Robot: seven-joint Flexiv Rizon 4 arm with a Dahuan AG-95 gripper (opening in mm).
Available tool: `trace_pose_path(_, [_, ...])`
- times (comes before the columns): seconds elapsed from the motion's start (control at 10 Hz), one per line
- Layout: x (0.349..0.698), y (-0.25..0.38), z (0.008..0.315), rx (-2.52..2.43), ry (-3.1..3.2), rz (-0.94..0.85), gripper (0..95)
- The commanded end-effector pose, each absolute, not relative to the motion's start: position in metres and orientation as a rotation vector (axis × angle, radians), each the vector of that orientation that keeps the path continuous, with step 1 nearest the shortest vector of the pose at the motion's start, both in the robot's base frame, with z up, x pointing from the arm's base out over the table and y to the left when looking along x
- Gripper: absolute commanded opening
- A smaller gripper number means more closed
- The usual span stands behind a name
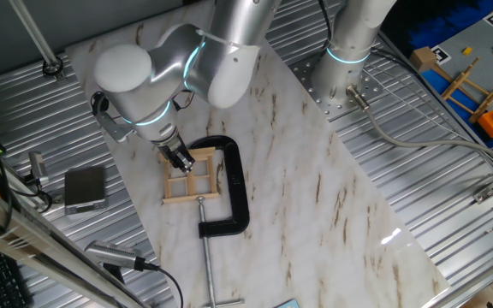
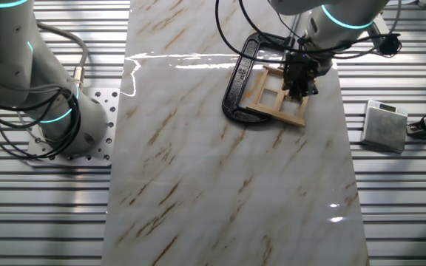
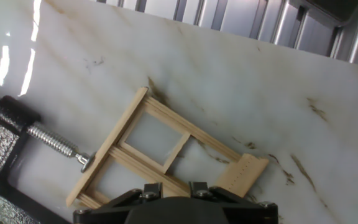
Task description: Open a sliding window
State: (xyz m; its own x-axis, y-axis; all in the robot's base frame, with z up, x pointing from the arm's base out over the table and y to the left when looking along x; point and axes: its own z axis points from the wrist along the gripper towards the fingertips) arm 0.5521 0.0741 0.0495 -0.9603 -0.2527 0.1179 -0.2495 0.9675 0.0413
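Approach step, judged: tool (image 1: 179, 160) down at the sliding window (image 1: 190, 176), fingers partly open. Window flat on the marble worktop (image 1: 315, 197), pinned at one edge by the C-clamp (image 1: 229, 184). Next, likely: catch the inner sash, push along the frame. Counted: one window, one clamp, one tool.

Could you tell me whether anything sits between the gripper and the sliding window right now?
Nothing visible does. The gripper hangs directly over the sliding window, at its edge away from the black C-clamp, which holds the frame from the opposite side. Whether the fingertips touch the wood cannot be told.
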Motion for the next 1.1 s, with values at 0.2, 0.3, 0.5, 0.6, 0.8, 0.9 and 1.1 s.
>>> trace_pose_path(0.2, [0.553, 0.074, 0.049, 0.378, -2.993, -0.053, 19.0])
trace_pose_path(0.3, [0.553, 0.074, 0.049, 0.375, -2.994, -0.053, 19.0])
trace_pose_path(0.5, [0.553, 0.074, 0.049, 0.38, -2.993, -0.052, 19.0])
trace_pose_path(0.6, [0.553, 0.074, 0.049, 0.378, -2.992, -0.048, 19.0])
trace_pose_path(0.8, [0.557, 0.062, 0.05, 0.397, -2.997, -0.053, 19.0])
trace_pose_path(0.9, [0.56, 0.055, 0.052, 0.41, -2.994, -0.054, 19.0])
trace_pose_path(1.1, [0.576, 0.027, 0.054, 0.485, -2.977, -0.051, 0.0])
